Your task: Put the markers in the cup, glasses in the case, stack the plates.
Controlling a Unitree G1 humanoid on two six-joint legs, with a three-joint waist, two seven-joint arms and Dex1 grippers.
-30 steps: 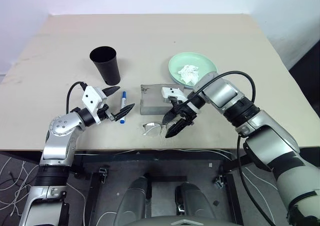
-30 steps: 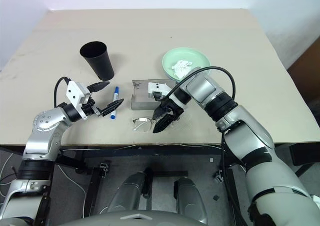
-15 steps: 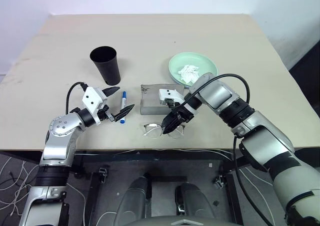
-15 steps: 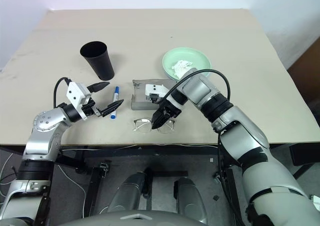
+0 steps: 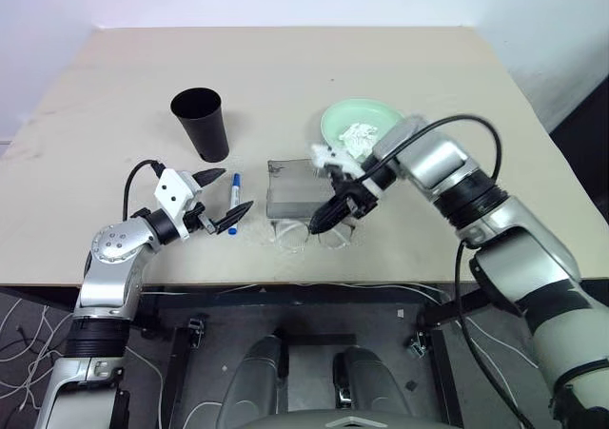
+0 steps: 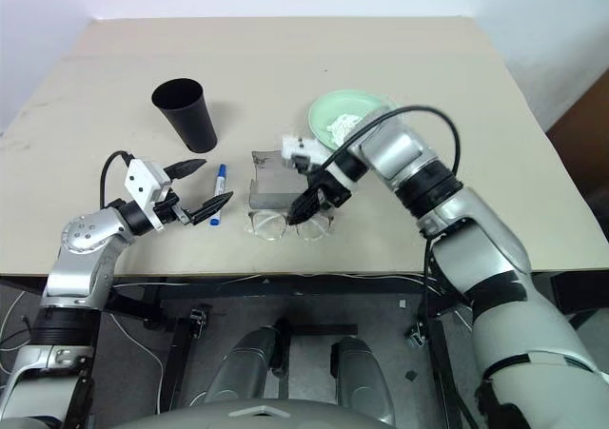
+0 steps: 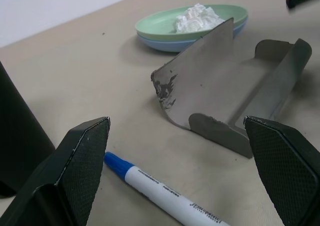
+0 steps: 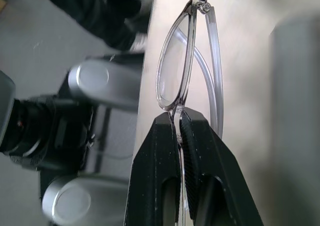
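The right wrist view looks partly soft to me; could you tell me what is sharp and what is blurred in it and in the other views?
Right wrist view: the glasses pinched in the right gripper are sharp, the grey case beside them is smeared. Left eye view: the right gripper's white wrist block shows motion blur. Left wrist view: the marker and case are crisp, the near fingers slightly soft.

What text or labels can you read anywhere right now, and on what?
Marker: one line of small dark print along its white barrel, too small and blurred to read.
Cup, case, glasses, plates: no text or marks visible.
Nothing else in view is readable.
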